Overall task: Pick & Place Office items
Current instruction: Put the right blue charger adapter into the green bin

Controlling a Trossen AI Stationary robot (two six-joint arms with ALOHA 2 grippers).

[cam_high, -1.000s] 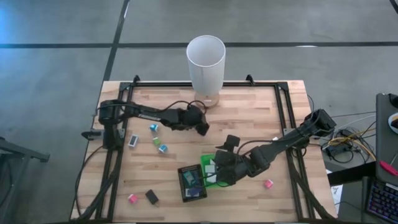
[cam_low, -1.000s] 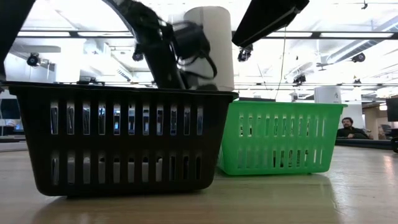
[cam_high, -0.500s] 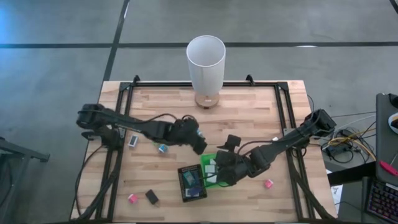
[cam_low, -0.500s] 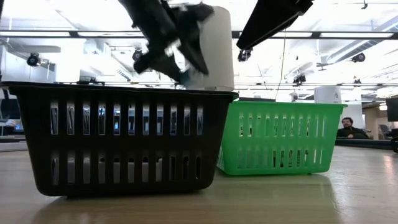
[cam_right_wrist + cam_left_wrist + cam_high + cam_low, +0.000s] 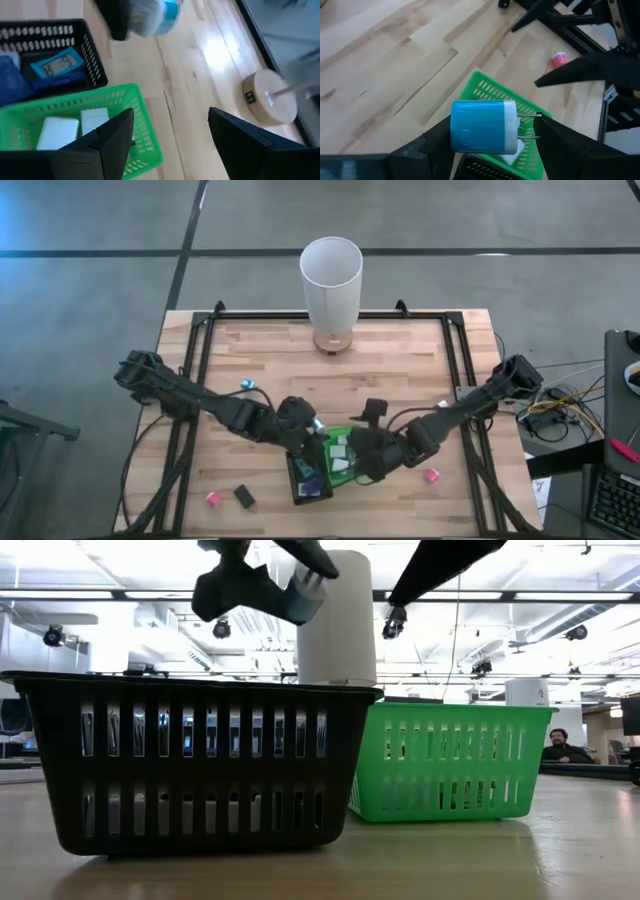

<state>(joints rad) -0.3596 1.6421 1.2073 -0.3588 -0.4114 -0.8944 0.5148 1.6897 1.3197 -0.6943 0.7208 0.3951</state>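
Left gripper (image 5: 485, 137) holds a blue plug (image 5: 485, 126), a blue-and-white charger block with two metal prongs, clamped between its two fingers (image 5: 435, 145). In the high view this gripper (image 5: 308, 442) sits at the near middle of the table (image 5: 400, 360), over the seam between the black basket (image 5: 296, 480) and the green basket (image 5: 343, 473); the low view shows it raised above the black basket's rim (image 5: 190, 685), plug clear of the basket. Right gripper (image 5: 170, 140) holds nothing, fingers (image 5: 110, 137) spread apart; it hovers over the green basket (image 5: 145, 125), just right of the left gripper. Green basket contains two white blocks (image 5: 57, 132). Black basket (image 5: 92, 55) contains a blue clock (image 5: 57, 62) with a display and a dark blue item beside it. The two baskets touch, side by side. Loose on the table: pink block (image 5: 432, 475) near the right edge, well apart from the baskets; pink block (image 5: 212, 499) and black block (image 5: 244, 496) at the near left; a teal item (image 5: 245, 384) by the left arm, partly hidden. White cylinder (image 5: 331, 290) stands upright on a round wooden base at the far middle. Low view: a person sits far back on the right.
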